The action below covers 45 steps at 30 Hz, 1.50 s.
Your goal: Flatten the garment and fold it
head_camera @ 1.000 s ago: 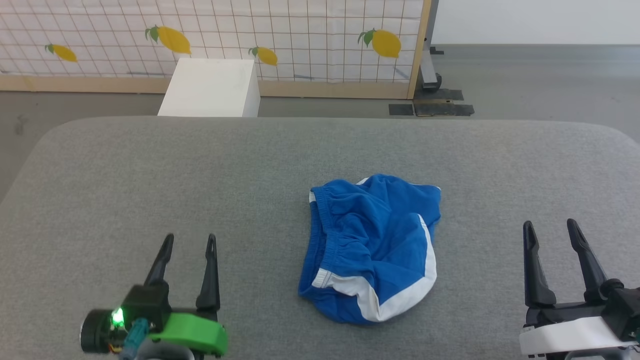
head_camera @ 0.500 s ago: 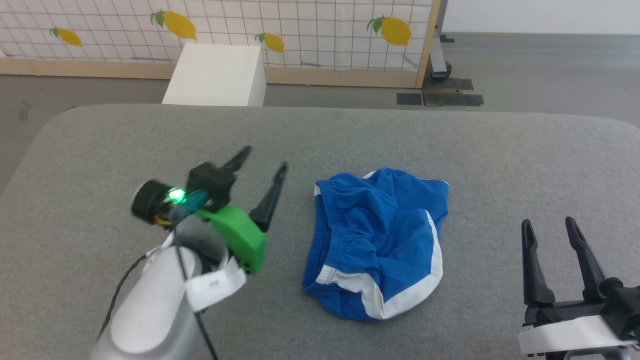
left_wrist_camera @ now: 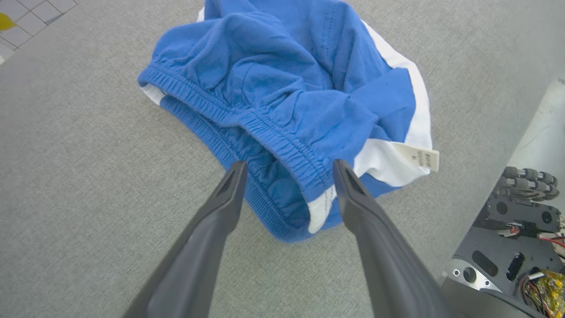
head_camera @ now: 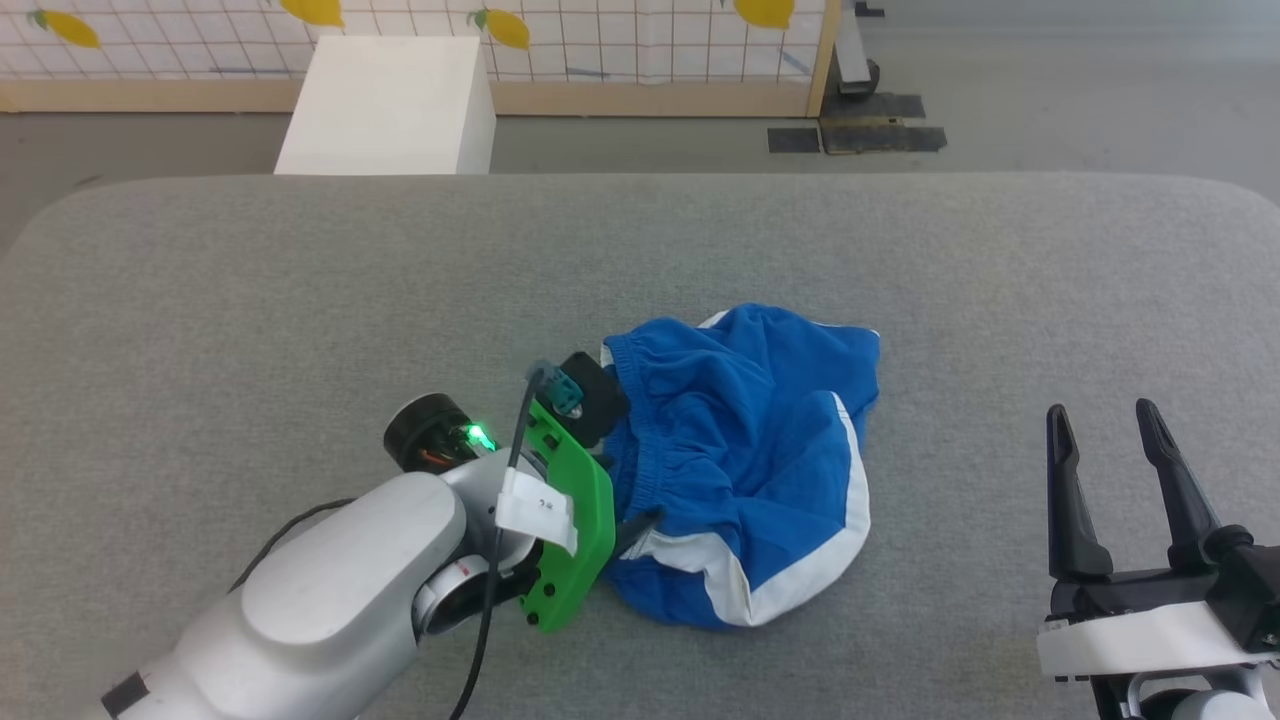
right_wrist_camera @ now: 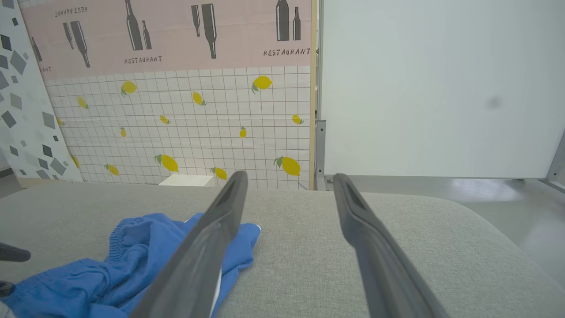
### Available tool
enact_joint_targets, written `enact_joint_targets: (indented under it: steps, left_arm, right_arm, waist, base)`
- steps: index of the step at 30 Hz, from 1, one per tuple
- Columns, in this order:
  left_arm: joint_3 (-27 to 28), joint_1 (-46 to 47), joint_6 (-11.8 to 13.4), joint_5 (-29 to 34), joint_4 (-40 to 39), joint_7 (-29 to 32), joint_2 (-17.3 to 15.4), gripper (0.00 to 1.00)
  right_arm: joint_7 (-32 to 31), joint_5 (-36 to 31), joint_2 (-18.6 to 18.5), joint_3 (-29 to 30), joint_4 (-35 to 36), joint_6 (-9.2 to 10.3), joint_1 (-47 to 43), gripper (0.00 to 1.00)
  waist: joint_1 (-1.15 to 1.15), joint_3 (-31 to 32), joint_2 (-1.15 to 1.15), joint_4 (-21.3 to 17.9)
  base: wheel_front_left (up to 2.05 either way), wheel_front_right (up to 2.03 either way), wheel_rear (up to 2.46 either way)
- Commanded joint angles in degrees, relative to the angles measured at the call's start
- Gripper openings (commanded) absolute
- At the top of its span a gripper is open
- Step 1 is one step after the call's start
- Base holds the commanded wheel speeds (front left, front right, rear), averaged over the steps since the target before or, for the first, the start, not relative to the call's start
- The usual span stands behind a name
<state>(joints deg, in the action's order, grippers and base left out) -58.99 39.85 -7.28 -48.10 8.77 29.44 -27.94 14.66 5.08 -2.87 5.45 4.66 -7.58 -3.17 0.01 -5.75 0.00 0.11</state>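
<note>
The garment, bright blue shorts with white trim, lies crumpled at the middle of the grey padded table. My left gripper has reached its left edge on a green-mounted wrist. In the left wrist view the left gripper is open, its two dark fingers on either side of the gathered elastic waistband; nothing is pinched. A small white tag sticks out at the white hem. My right gripper stands open and empty at the lower right, well clear of the garment.
A white box stands on the floor beyond the table's far edge, in front of a lemon-patterned screen. The robot's base shows beside the table's near edge. Bare grey surface surrounds the shorts.
My left arm has swung down and rightward to the garment's waistband edge, staying open. The head camera has tilted down a little. The right gripper has not moved.
</note>
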Motion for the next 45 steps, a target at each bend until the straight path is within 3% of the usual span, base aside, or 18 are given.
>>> enact_joint_targets:
  steps: [1,7,11,12,13,18,22,31,38,39,42,45]
  left_arm:
    - [-1.21,1.92,-0.2,-1.15,-0.24,0.34,-0.63,1.0]
    - [-9.23,5.52,-0.2,-5.54,1.29,2.33,-1.71,1.0]
    - [-11.45,6.57,-0.2,-7.35,3.61,0.92,-1.32,1.0]
    - [-11.97,6.96,-0.2,-7.51,4.21,0.14,-1.12,0.38]
    - [-12.41,7.11,-0.2,-7.69,4.5,0.21,-1.05,0.0]
    - [-13.68,7.6,-0.21,-7.8,4.03,-1.81,-2.09,0.0]
    - [-13.11,5.89,-0.12,-7.34,3.85,-8.28,-5.81,0.0]
    - [-11.3,-5.09,8.52,-6.11,3.71,-19.26,-14.3,0.0]
    - [-9.63,-13.72,12.58,-11.17,6.44,-24.0,-15.85,0.0]
    - [-8.83,-14.23,12.99,-11.75,6.35,-25.61,-15.32,1.0]
    - [-6.96,-14.34,14.25,-11.31,5.7,-30.45,-14.12,1.0]
    - [-5.58,-13.05,17.48,-7.19,4.14,-36.61,-13.83,1.0]
  right_arm:
    - [0.34,0.28,0.0,-0.05,0.24,0.09,0.96,1.0]
    - [0.34,0.47,0.0,-0.17,0.38,0.09,2.05,1.0]
    - [0.34,0.55,0.0,-0.46,0.44,0.09,2.71,1.0]
    - [0.34,0.56,0.0,-0.32,0.46,0.09,2.84,1.0]
    - [0.34,0.56,0.0,-0.2,0.47,0.09,2.86,1.0]
    - [0.34,0.4,0.0,0.12,0.42,0.09,2.61,1.0]
    - [0.34,0.65,0.0,0.16,0.14,0.09,1.92,1.0]
    - [0.34,0.32,0.0,-0.25,-0.18,0.09,0.38,1.0]
    - [0.34,-0.34,0.0,-0.6,-0.46,0.09,-0.24,1.0]
    - [0.34,-0.45,0.0,-0.49,-0.53,0.09,-0.48,1.0]
    - [0.34,-0.74,0.0,-0.04,-0.89,0.09,-1.22,1.0]
    - [0.34,-1.41,0.0,0.37,-0.12,0.09,-0.79,1.0]
  waist:
    - [-0.01,-0.86,0.0,-0.71]
    - [-0.01,-2.68,0.0,-1.57]
    - [-0.01,-3.69,0.0,-2.33]
    - [-0.01,-3.88,0.0,-2.44]
    - [-0.01,-3.97,0.0,-2.45]
    - [-0.01,-3.95,0.0,-2.08]
    - [-0.01,-2.87,0.0,-1.3]
    - [-0.01,-1.21,0.0,2.21]
    - [-0.01,-0.54,0.0,3.9]
    - [-0.01,-0.21,0.0,4.25]
    - [-0.01,1.08,0.0,5.49]
    - [-0.01,2.55,0.0,6.54]
  base:
    - [0.0,0.0,0.0]
    - [0.0,0.0,0.0]
    - [0.0,0.0,0.0]
    - [0.0,0.0,0.0]
    - [0.0,0.0,0.0]
    - [0.0,0.0,0.0]
    - [0.0,0.0,0.0]
    - [0.0,0.0,0.0]
    - [0.0,0.0,0.0]
    - [0.0,0.0,0.0]
    - [0.0,0.0,0.0]
    - [0.0,0.0,0.0]
